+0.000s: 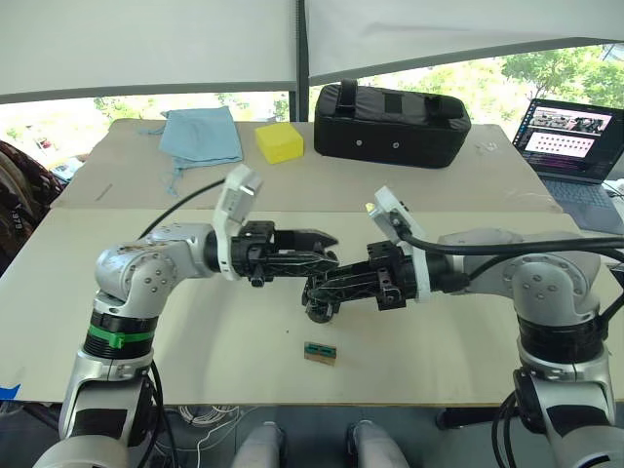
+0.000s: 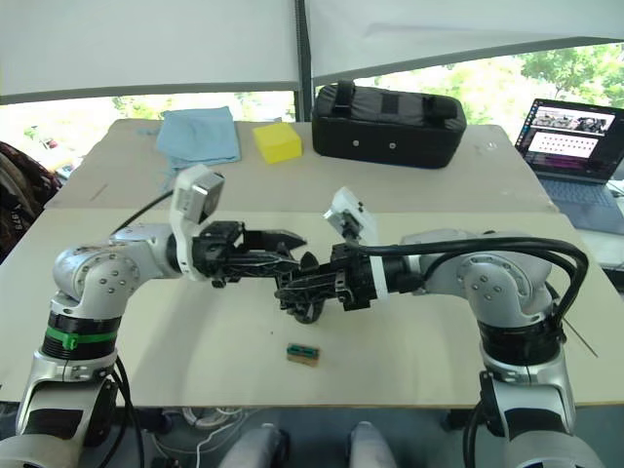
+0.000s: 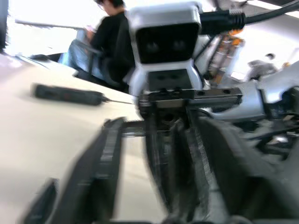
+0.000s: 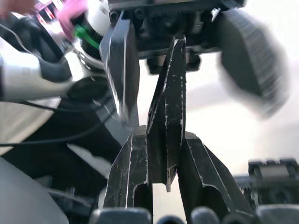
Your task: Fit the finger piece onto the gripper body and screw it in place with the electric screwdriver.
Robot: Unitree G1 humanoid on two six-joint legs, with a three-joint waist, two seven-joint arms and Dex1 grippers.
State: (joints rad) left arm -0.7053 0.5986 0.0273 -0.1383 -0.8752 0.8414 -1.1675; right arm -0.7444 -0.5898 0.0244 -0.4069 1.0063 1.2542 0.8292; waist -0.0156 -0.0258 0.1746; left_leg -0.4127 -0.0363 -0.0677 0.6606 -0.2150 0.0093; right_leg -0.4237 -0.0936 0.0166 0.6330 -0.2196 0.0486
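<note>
1. The right gripper [image 1: 317, 286] reaches across to meet the other arm, its fingers pressed together on a flat black tapered part. I take this part for the finger piece [image 4: 167, 121], clamped at its wide end so the narrow end stands free for fitting.
2. The left gripper [image 1: 330, 250] faces it tip to tip with its fingers [image 4: 122, 65] well apart. They bracket the free end of the finger piece without visibly touching it, opening after handing it to the right gripper.
3. The gripper body [image 1: 319, 308] sits below the right gripper's fingertips. It rests on the table.
4. The electric screwdriver [image 3: 67, 93] lies flat on the table, off to the right by the right arm and untouched. Screwing looks like a later step.
5. The table [image 1: 195, 322] is pale and mostly bare around the two grippers.
6. A large black bag [image 1: 390, 125] stands at the far edge, beyond both grippers.
7. An open laptop [image 1: 570, 136] sits beyond the right arm, off to its outer side.
8. A blue cloth [image 1: 200, 135] lies beyond the left gripper, with a yellow block [image 1: 279, 142] beside it.
9. A small green-and-brown block [image 1: 320, 352] lies near the grippers, on the robot's side of them.
10. Past the table are bright windows with trees outside, and a seated person [image 3: 110, 32] is in the background.
</note>
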